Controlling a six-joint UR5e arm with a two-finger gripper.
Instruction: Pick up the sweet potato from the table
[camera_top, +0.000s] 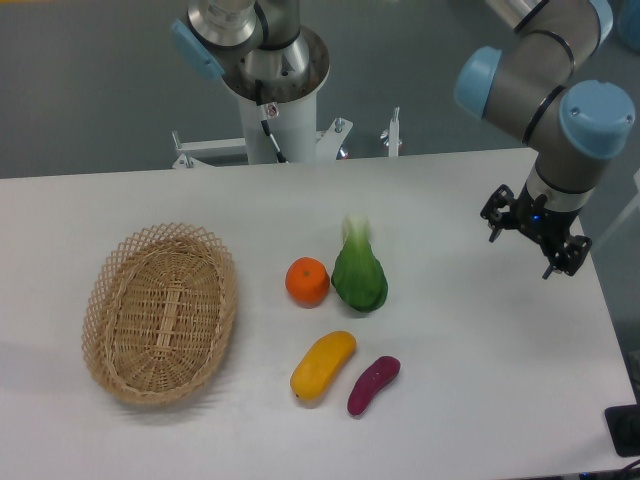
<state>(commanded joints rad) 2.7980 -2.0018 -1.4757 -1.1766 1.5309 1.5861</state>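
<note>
A white table (470, 330) with a matte, smooth top fills most of the view. Beyond its far edge lies a grey floor, and the arm's white pedestal (272, 125) stands there on a bracketed metal foot. A dark object (625, 430) shows just off the table's near right corner.

The gripper (533, 232) hangs over the right part of the table, near its far edge, at the end of a grey arm with pale blue joint caps. It holds nothing, and its jaws are spread wide open; only dark fingers and brackets show beneath the wrist.

The sweet potato (373, 385) lies flat on the table, well apart from the jaws, to their left and nearer the front edge. It is a small magenta-purple piece, slightly curved, lying on a slant. Just beside it, farther from the jaws, lies a yellow-orange fruit (323, 366) on a similar slant, close to but apart from it. Behind those two sit a leafy green vegetable (359, 275) and an orange (307, 281), touching or nearly touching each other, both to the left of the jaws. Farthest from the jaws, on the left part of the table, rests an oval wicker basket (160, 312).
</note>
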